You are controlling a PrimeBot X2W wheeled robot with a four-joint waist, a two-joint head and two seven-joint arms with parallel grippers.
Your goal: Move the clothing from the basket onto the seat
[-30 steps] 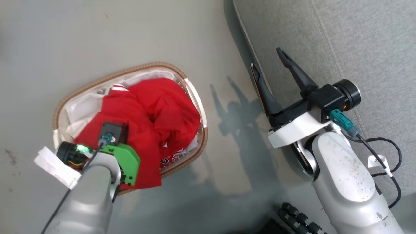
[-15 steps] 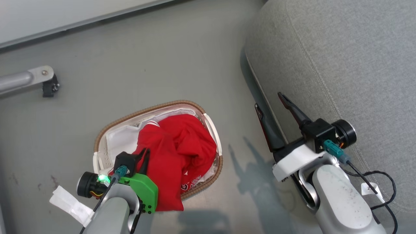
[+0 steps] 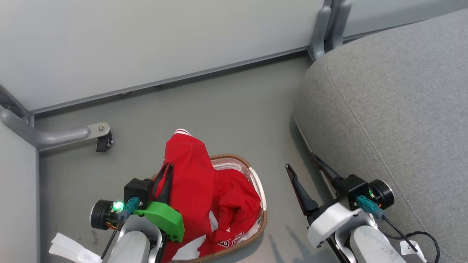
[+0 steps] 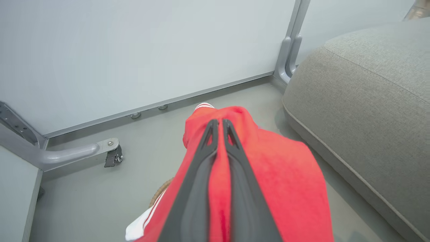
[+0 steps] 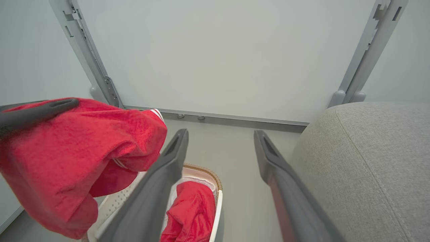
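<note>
My left gripper [image 3: 168,168] is shut on a bright red piece of clothing [image 3: 190,171] and holds it up above the basket [image 3: 257,184], the fabric draping down over the rim. In the left wrist view the two closed fingers [image 4: 210,141] pinch the red fabric [image 4: 278,174]. More red clothing [image 3: 236,204] with white lettering lies inside the basket. My right gripper [image 3: 302,162] is open with nothing in it, hovering between the basket and the edge of the grey seat [image 3: 395,109]. The right wrist view shows the lifted garment [image 5: 77,141] and the basket [image 5: 219,205] below.
A pale wall panel runs behind the floor strip. A grey metal frame foot [image 3: 98,131] reaches in from the left, and an upright grey post [image 3: 325,25] stands by the seat's far corner. Open grey floor [image 3: 219,109] lies between the basket and the wall.
The head camera has tilted up, shifting the whole picture. My left gripper has risen, pulling the red garment up out of the basket. The right gripper stays open.
</note>
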